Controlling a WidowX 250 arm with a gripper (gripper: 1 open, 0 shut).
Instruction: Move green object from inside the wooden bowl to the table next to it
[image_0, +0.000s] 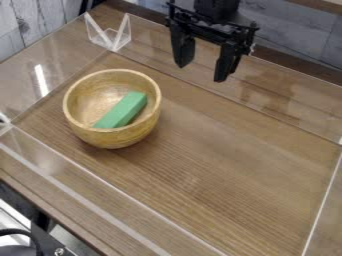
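The green object (123, 110), a bright bar-shaped block, lies slanted inside the wooden bowl (83, 129) on the left half of the table (227, 170). My gripper (201, 57) hangs at the back of the table, up and to the right of the bowl, well apart from it. Its black fingers (225, 62) point downward and stand open with nothing between them.
Clear acrylic walls (321, 210) run round the table's edges, with a clear bracket (107, 33) at the back left corner. Bare wood-grain surface lies to the right of and in front of the bowl.
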